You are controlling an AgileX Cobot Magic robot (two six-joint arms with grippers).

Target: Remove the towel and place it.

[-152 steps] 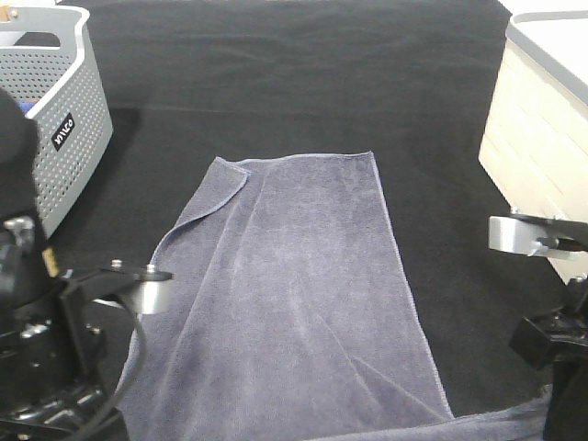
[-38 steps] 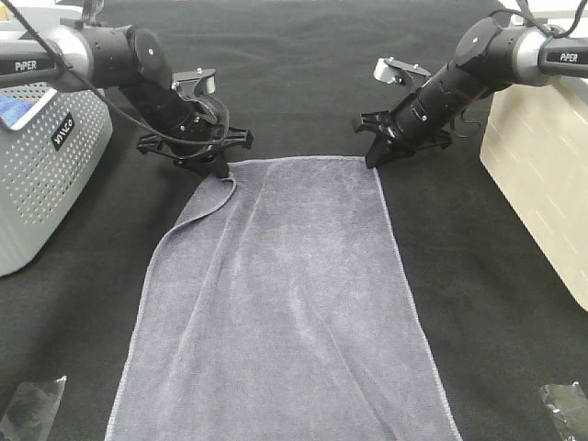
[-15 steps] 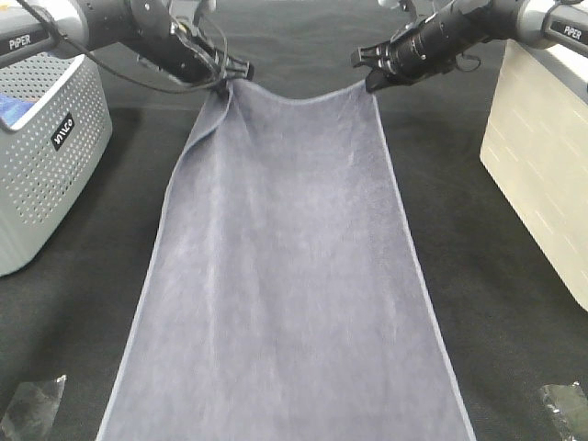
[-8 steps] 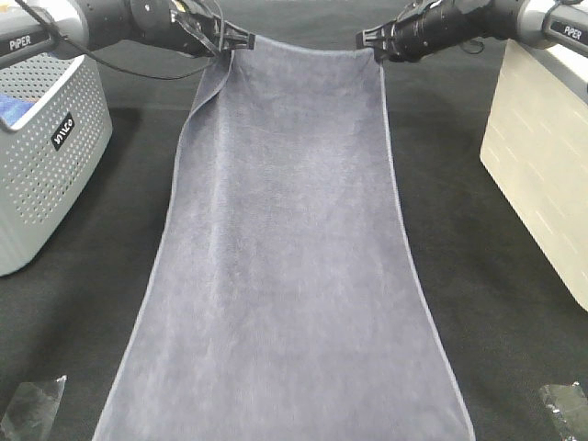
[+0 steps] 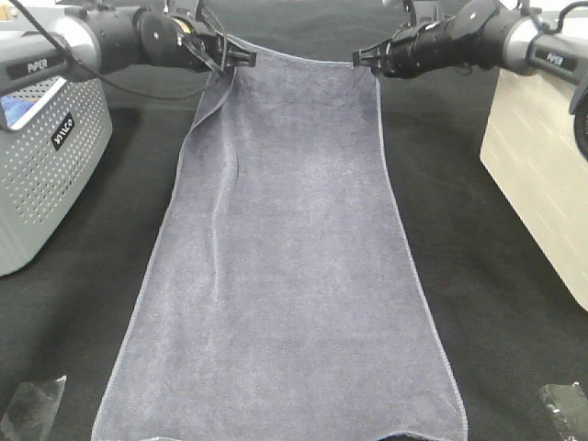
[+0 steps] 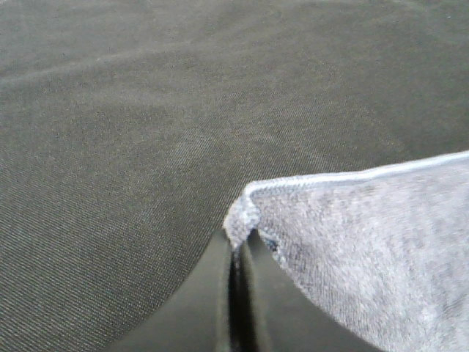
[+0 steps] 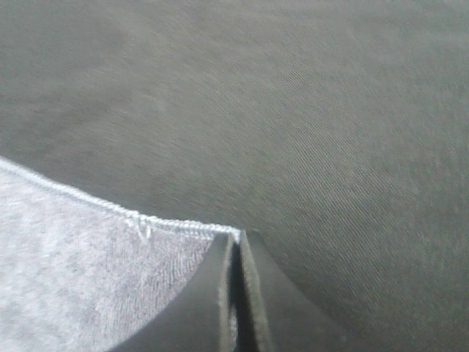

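Note:
The slate-grey towel [image 5: 294, 248] hangs stretched between both grippers, its far edge lifted near the top of the exterior view and its near end by the front edge of the frame. My left gripper [image 5: 225, 57] is shut on the towel's far left corner [image 6: 245, 213]. At the far right corner [image 7: 220, 233], my right gripper [image 5: 372, 61] is likewise shut on the towel. In both wrist views the jaws stand pressed together with the hemmed corner pinched between them [image 6: 236, 279] [image 7: 234, 286].
A grey perforated basket [image 5: 46, 138] stands at the left, with a small blue item [image 5: 20, 108] inside. A cream box [image 5: 542, 165] occupies the right side. Black cloth [image 5: 478, 276] covers the table. Clear plastic scraps lie at the front corners [image 5: 28, 409] [image 5: 565, 404].
Both grippers have carried the towel's far corners down from their spot a second ago. The near end slid too; its hem now shows at the frame's bottom.

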